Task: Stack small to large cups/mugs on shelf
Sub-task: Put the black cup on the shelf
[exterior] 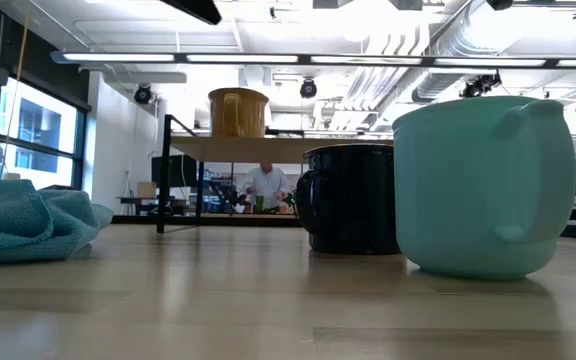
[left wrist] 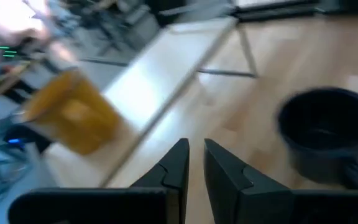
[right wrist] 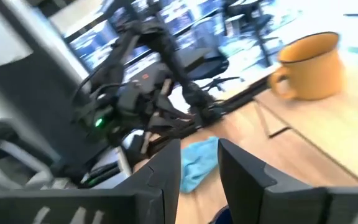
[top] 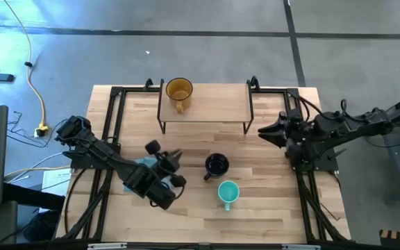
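Note:
The amber mug (top: 179, 92) stands upright on the left end of the shelf (top: 214, 104), a light-wood board on black legs at the table's far middle. On the tabletop nearer me, the black mug (top: 216, 165) and the teal mug (top: 228, 193) stand upright side by side. My left gripper (top: 177, 154) hovers left of the black mug and points toward the shelf. Its fingers (left wrist: 179, 162) are a narrow gap apart with nothing between them. My right gripper (top: 264, 130) moves, slightly open, by the shelf's right end.
A blue cloth (top: 143, 164) lies crumpled on the table under my left arm. Black frame rails (top: 110, 118) run along the table's left and right edges. A person shows in the room far behind the shelf (exterior: 264, 182).

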`<state>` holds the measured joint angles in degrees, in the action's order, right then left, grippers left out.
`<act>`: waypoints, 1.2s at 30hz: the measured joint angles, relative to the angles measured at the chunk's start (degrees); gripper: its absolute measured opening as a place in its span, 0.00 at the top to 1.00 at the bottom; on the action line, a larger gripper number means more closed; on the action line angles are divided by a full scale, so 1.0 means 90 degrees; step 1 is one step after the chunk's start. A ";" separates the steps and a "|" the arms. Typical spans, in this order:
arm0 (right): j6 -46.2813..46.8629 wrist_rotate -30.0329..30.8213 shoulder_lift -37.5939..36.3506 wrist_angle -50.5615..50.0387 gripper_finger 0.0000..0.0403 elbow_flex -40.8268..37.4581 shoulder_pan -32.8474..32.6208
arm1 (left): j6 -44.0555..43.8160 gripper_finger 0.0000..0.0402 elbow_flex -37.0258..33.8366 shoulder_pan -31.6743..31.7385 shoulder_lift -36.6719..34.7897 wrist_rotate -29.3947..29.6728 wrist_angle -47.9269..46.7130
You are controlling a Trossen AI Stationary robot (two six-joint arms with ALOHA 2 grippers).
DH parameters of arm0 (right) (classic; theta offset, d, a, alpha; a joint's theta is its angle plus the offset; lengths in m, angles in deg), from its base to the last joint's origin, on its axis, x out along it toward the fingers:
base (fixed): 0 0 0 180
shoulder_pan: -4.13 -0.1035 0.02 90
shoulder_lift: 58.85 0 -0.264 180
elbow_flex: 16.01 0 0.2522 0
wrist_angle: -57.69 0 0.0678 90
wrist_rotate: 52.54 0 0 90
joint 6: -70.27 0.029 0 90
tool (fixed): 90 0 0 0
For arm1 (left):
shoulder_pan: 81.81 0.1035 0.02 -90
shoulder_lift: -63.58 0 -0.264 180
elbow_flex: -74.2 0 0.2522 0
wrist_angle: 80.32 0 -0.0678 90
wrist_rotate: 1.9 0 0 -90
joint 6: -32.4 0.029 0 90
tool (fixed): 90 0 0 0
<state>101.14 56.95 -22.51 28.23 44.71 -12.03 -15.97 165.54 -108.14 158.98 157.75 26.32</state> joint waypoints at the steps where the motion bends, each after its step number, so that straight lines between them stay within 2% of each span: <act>1: 0.0063 0.0169 0.0036 0.0002 0.76 -0.0002 0.0000 | -0.0264 0.91 0.0000 0.0000 0.0000 0.0170 -0.0216; 4: 0.0304 0.0542 0.0165 0.0003 0.76 -0.0002 0.0000 | -0.0837 0.91 0.0000 0.0007 -0.0003 0.0336 -0.0638; 8: 0.0580 0.0805 0.0378 0.0011 0.76 -0.0002 0.0000 | -0.0944 0.91 0.0000 0.0002 -0.0003 0.0339 -0.0799; 21: 0.0060 0.0801 0.1134 0.0100 0.76 -0.0002 0.0000 | -0.0931 0.91 0.0000 0.0007 -0.0005 0.0326 -0.0879; 29: -0.0976 0.0130 0.1200 -0.0644 0.76 -0.0005 -0.0001 | -0.0919 0.91 0.0210 0.0005 -0.0006 0.0231 -0.0798; 36: -0.1908 -0.0376 0.1157 -0.0878 0.76 -0.0005 0.0000 | -0.0917 0.91 0.0690 0.0012 -0.0008 0.0198 -0.0188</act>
<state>83.98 53.56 -12.09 20.32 44.67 -12.03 -24.23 171.76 -108.03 158.91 159.53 24.63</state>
